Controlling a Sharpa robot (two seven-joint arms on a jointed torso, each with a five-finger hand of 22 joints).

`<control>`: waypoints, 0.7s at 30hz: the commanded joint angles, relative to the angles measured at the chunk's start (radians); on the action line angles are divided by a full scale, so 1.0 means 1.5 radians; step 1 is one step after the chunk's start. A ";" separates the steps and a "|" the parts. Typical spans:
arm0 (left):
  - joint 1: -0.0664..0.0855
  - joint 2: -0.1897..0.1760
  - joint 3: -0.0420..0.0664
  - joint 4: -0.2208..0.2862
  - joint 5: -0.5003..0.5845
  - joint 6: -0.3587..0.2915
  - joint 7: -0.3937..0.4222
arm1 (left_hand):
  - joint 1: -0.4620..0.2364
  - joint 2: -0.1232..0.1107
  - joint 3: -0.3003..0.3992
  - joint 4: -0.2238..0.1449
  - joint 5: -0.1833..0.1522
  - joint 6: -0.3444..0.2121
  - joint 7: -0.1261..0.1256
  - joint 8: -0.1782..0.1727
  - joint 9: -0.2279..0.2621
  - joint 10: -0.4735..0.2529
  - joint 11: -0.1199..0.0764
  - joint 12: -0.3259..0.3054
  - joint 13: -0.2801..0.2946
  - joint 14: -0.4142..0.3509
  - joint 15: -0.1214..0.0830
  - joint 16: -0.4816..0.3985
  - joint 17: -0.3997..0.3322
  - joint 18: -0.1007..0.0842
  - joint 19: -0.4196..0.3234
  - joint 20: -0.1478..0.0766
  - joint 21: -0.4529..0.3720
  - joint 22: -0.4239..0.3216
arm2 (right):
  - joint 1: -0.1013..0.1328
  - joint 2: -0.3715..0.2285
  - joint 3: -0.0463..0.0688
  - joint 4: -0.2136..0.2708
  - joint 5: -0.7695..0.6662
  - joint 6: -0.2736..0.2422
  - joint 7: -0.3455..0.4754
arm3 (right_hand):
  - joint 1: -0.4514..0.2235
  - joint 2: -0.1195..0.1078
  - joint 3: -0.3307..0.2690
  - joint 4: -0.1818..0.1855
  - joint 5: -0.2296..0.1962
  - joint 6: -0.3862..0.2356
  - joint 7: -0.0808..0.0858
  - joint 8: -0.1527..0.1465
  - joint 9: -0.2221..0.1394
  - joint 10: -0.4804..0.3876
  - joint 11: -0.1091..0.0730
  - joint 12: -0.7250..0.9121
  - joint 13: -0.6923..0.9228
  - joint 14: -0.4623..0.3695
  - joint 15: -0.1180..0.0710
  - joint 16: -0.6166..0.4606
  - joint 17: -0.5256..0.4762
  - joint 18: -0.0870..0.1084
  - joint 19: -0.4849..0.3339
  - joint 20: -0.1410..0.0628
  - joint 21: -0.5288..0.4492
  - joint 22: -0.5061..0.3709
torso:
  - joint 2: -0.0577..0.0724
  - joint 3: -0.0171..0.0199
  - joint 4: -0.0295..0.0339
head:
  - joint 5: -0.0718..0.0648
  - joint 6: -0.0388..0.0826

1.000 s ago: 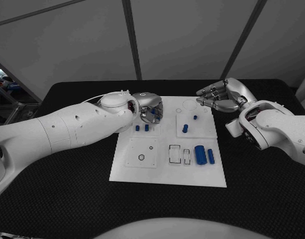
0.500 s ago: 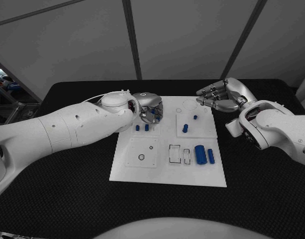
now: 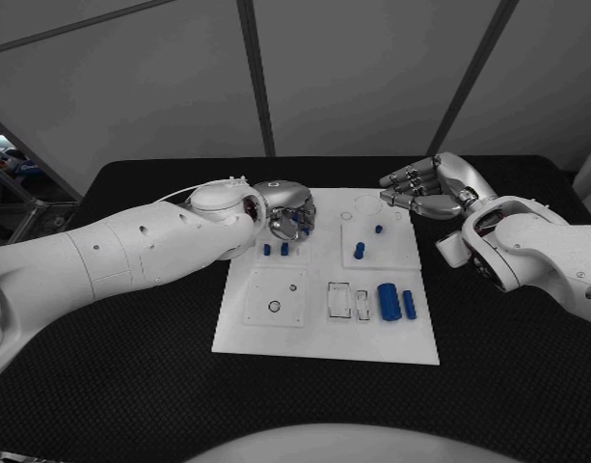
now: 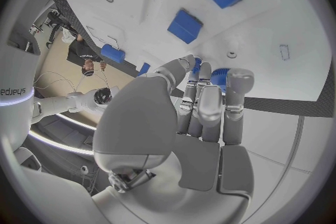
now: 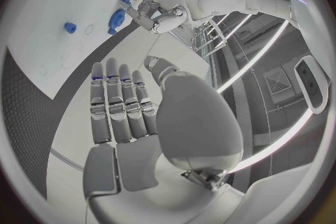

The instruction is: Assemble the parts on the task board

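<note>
The white task board [image 3: 326,323] lies in the middle of the black table. My left hand [image 3: 288,210] hovers over its far left corner with the fingers curled in. Between those fingertips [image 4: 234,79] and the thumb sits a small blue part [image 4: 218,74], pinched there. Two short blue pegs [image 3: 275,248] stand on the board just below that hand. Further blue parts sit at the far right [image 3: 377,229], mid right [image 3: 360,250] and near right [image 3: 398,301]. My right hand [image 3: 427,188] hangs beyond the board's far right corner, fingers extended side by side [image 5: 119,103], holding nothing.
The board carries empty sockets: a round one on the left plate [image 3: 273,305] and rectangular slots [image 3: 338,297] near the middle. Black table [image 3: 128,367] surrounds the board on all sides. My left forearm [image 3: 115,251] crosses the table's left part.
</note>
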 commanded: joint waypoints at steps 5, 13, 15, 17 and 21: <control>0.001 -0.014 0.023 0.020 0.034 -0.025 0.011 | -0.008 0.000 0.005 0.000 -0.004 0.006 0.001 -0.005 -0.002 0.007 0.000 -0.004 -0.001 0.004 0.001 0.002 -0.001 -0.004 0.003 0.001 0.004 0.001 | 0.001 0.002 0.000 -0.002 0.001 0.003 0.008 | -0.005 0.002 0.003 0.001 0.002 -0.005 0.000 -0.002 0.000 -0.002 0.000 -0.001 0.000 -0.003 0.001 -0.001 -0.001 0.003 0.002 0.005 -0.002 -0.001 | 0.000 -0.0005 0.0006 | 0.003 0.003; 0.000 -0.053 0.047 0.050 0.046 -0.020 0.004 | -0.011 -0.002 0.006 0.000 -0.004 0.007 0.002 -0.006 -0.002 0.009 0.000 -0.007 -0.002 0.005 0.002 0.003 0.000 -0.004 0.004 0.001 0.006 0.003 | 0.001 0.001 0.000 -0.003 0.001 0.004 0.008 | -0.005 0.002 0.003 0.001 0.002 -0.005 0.000 -0.002 0.000 -0.002 0.000 -0.001 0.000 -0.003 0.001 -0.001 -0.001 0.003 0.002 0.005 -0.002 -0.001 | 0.000 0.0003 0.0004 | 0.004 0.004; 0.000 -0.065 0.048 0.056 0.047 -0.015 0.001 | -0.013 -0.003 0.006 0.000 -0.004 0.008 0.002 -0.006 -0.003 0.010 0.000 -0.009 -0.002 0.005 0.002 0.003 -0.001 -0.004 0.004 0.001 0.006 0.004 | 0.001 0.000 0.000 -0.003 0.001 0.004 0.008 | -0.005 0.003 0.004 0.000 0.004 -0.005 0.000 -0.002 0.000 -0.003 0.000 -0.001 0.000 -0.003 0.001 -0.001 -0.001 0.004 0.002 0.005 -0.003 -0.001 | 0.000 0.0003 0.0003 | 0.003 0.004; 0.000 -0.078 0.049 0.062 0.048 -0.011 -0.002 | -0.014 -0.003 0.006 0.000 -0.004 0.009 0.002 -0.007 -0.003 0.011 0.000 -0.009 -0.002 0.005 0.002 0.003 -0.001 -0.004 0.004 0.001 0.006 0.004 | 0.001 -0.001 0.000 -0.003 0.001 0.004 0.008 | -0.005 0.003 0.004 0.000 0.004 -0.005 0.000 -0.002 0.000 -0.003 0.000 -0.001 0.000 -0.003 0.001 -0.001 -0.001 0.004 0.002 0.005 -0.003 -0.001 | 0.000 0.0004 0.0001 | 0.003 0.004; 0.000 -0.095 0.050 0.071 0.050 -0.006 -0.005 | -0.015 -0.004 0.006 0.000 -0.004 0.010 0.002 -0.007 -0.003 0.012 0.000 -0.010 -0.002 0.005 0.002 0.003 -0.002 -0.004 0.003 0.001 0.006 0.005 | 0.001 -0.002 0.000 -0.002 0.001 0.004 0.008 | -0.005 0.003 0.004 0.000 0.004 -0.005 0.000 -0.002 0.000 -0.003 0.000 -0.001 0.000 -0.003 0.001 -0.001 -0.001 0.004 0.002 0.005 -0.003 -0.001 | 0.000 -0.0001 0.0014 | 0.005 0.004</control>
